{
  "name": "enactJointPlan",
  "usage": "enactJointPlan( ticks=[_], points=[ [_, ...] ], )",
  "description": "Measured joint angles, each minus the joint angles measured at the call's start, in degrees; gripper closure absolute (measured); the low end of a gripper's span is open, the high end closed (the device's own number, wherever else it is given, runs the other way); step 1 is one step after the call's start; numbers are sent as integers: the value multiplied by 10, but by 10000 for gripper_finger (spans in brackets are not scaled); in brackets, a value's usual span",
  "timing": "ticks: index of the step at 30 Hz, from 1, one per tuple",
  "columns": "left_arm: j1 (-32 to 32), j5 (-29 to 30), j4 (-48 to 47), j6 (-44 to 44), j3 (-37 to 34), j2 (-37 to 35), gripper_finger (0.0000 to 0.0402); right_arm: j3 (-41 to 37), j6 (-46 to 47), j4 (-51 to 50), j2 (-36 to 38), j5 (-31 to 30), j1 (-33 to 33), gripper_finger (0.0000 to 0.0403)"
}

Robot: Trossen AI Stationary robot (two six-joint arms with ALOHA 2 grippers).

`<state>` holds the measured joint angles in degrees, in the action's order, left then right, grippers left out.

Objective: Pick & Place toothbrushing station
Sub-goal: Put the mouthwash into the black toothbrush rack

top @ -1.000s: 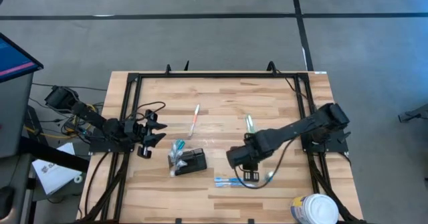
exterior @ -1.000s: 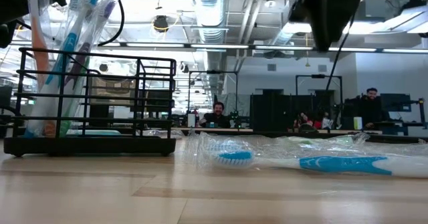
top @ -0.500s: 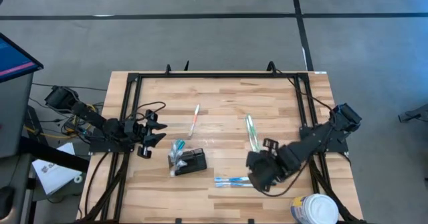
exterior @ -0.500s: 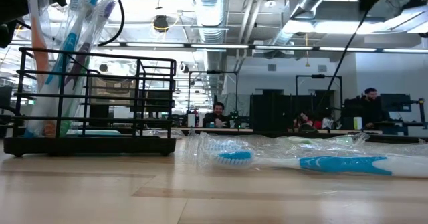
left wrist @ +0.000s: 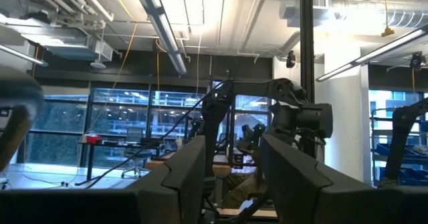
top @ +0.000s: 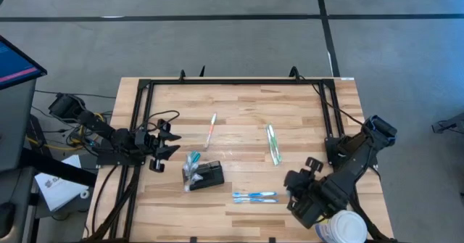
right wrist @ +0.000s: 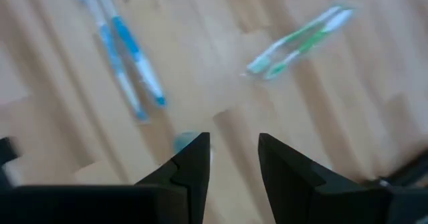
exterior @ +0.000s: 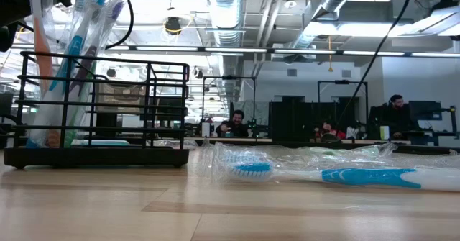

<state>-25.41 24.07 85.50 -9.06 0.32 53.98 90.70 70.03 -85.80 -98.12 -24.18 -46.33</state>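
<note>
Toothbrushing station [top: 205,175] sits lower centre of the high view, brushes upright in it — blue toothbrushes [top: 254,196], two green ones [top: 273,143] and an orange one [top: 211,130] lie loose on the wooden table [top: 239,109]. Right gripper [top: 311,172], lower right, empty, fingers narrowly apart; left gripper [top: 168,137] parked, likewise — open workshop beyond.

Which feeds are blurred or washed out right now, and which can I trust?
Right wrist view: motion-smeared, the blue toothbrushes and green toothbrushes are streaks. Left wrist view: ceiling lights glare, foreground dark. Low view: bright backlight, the toothbrushing station silhouetted, the near table soft. High view: even and sharp; trust it.
</note>
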Motion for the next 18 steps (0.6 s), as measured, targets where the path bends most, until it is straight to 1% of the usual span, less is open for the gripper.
enactJointPlan(
  ticks=[4,6,8,10,12,15,18],
  points=[
    [0,0,3,-1,0,0,268,-16,39,-29,20,-49,-20,285],
    [0,0,3,-1,0,0,269,-50,56,-16,47,-63,-28,285],
    [0,0,3,-1,0,0,270,-105,88,1,90,-72,-33,288],
    [0,0,3,-1,0,0,270,-171,109,43,145,-79,-35,296],
    [0,0,3,-1,0,0,270,-236,110,105,201,-94,-38,307],
    [0,1,3,-4,0,0,270,-326,78,207,280,-144,-51,327],
    [0,1,3,-23,0,0,270,-400,49,286,351,-158,-65,344]
  ],
)
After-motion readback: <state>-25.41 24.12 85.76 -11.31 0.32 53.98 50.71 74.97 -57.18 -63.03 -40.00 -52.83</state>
